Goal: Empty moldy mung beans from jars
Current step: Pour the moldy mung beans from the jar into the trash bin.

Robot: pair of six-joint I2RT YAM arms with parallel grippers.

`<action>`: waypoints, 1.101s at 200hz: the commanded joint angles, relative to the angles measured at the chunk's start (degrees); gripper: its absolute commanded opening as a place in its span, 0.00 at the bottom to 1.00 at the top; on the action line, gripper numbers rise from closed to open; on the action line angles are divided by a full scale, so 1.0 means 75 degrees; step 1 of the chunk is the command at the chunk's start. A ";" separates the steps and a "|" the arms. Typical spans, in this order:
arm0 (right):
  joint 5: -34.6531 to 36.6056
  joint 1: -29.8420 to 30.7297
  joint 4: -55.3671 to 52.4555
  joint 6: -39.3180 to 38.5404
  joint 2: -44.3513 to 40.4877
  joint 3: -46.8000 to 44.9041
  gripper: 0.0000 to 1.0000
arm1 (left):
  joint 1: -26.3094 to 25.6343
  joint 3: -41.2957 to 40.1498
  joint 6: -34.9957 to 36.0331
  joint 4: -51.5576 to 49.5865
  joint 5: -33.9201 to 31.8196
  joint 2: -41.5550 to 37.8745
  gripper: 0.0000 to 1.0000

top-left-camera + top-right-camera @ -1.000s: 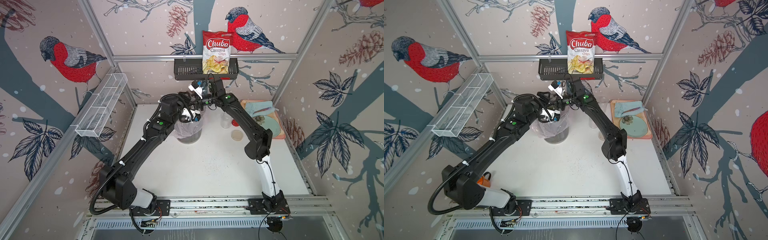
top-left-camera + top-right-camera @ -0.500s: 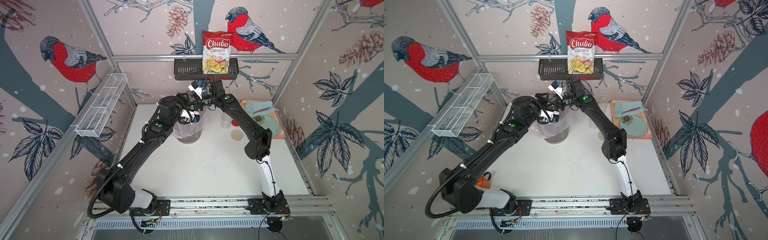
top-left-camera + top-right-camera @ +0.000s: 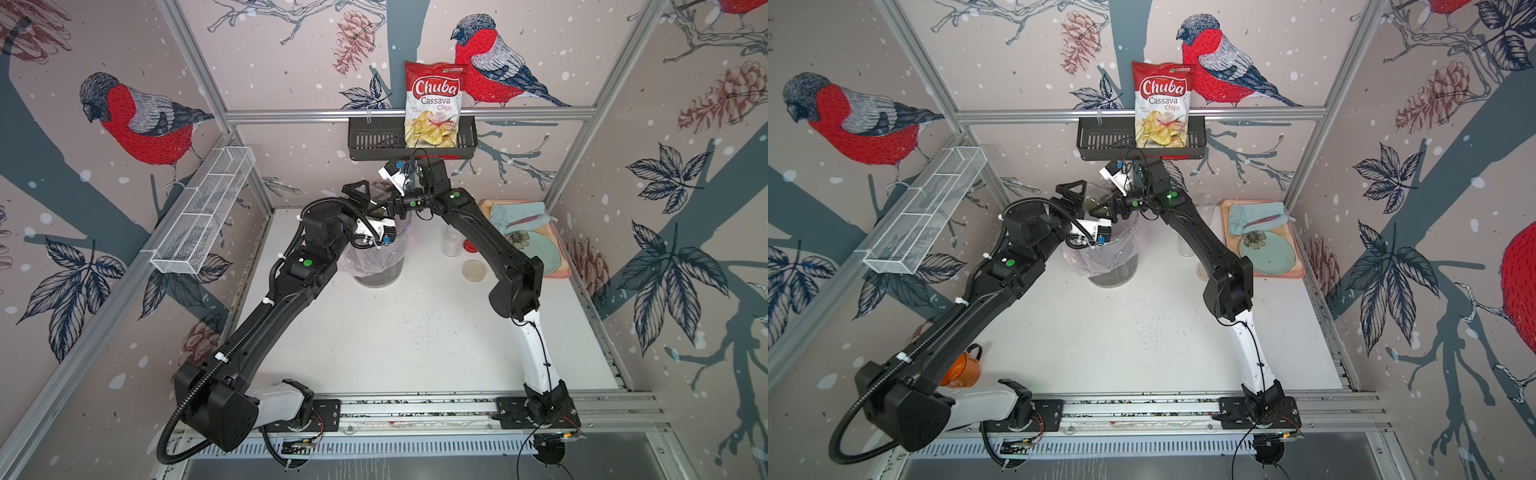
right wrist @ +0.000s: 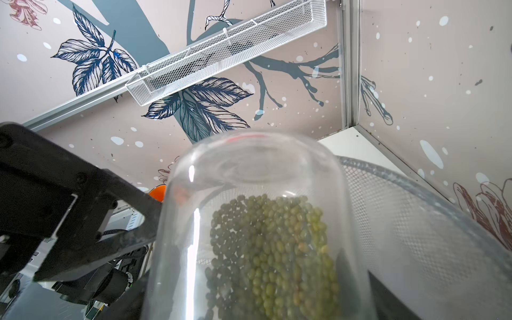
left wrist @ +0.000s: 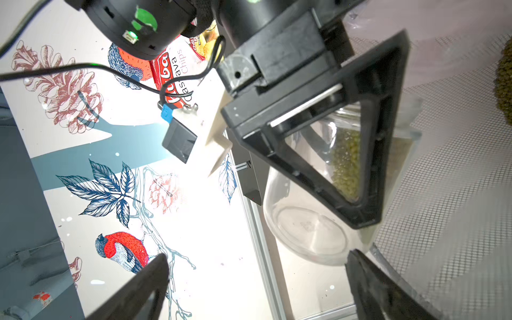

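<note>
- over the grey bin, the right gripper is clamped on a clear jar, which is tipped over; that arm looks unmoved from a second ago.
- beside it, the left gripper has its fingers wide apart, gripping nothing, near the jar's base; its arm has drawn back a little.
- the mung beans lie heaped along the jar's wall, so the pour looks unfinished; more tilt or a shake seems needed.
</note>
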 commanded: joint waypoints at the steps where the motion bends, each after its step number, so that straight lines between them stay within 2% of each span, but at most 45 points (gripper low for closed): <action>1: 0.0162 0.0043 0.0660 0.0223 -0.0026 0.0051 0.56 | 0.0035 -0.0032 -0.0219 0.0450 0.0201 -0.0197 0.96; 23: 0.0397 0.0049 0.0668 0.0275 -0.0011 0.0039 0.56 | 0.0024 -0.0174 -0.0545 0.0605 0.0239 -0.0399 0.96; 49: 0.0583 0.0125 0.0764 0.0404 -0.0009 0.0039 0.56 | -0.0080 -0.0369 -0.1386 0.1076 0.0365 -0.0665 0.96; 91: 0.1083 0.0301 0.0624 0.0284 -0.0045 0.0028 0.56 | -0.0279 -0.0784 -0.2137 0.0969 0.0449 -0.1055 0.96; 118: 0.1146 0.0316 0.0599 0.0334 -0.0100 0.0001 0.56 | -0.0373 -0.0809 -0.3194 0.0970 0.0785 -0.1423 0.96; 146: 0.1202 0.0319 0.0526 0.0311 -0.0196 -0.0006 0.56 | -0.0413 -0.0754 -0.3948 0.1189 0.0761 -0.1667 0.96; 160: 0.1248 0.0319 0.0496 0.0322 -0.0246 -0.0019 0.56 | -0.0449 -0.0654 -0.4934 0.1191 0.0799 -0.1798 0.96; 180: 0.1306 0.0328 0.0477 0.0334 -0.0302 -0.0051 0.56 | -0.0456 -0.0640 -0.6193 0.0919 0.1324 -0.2108 0.96; 220: 0.1444 0.0320 0.0459 0.0427 -0.0350 -0.0063 0.55 | -0.0480 -0.0881 -0.7266 0.0741 0.1210 -0.2451 0.96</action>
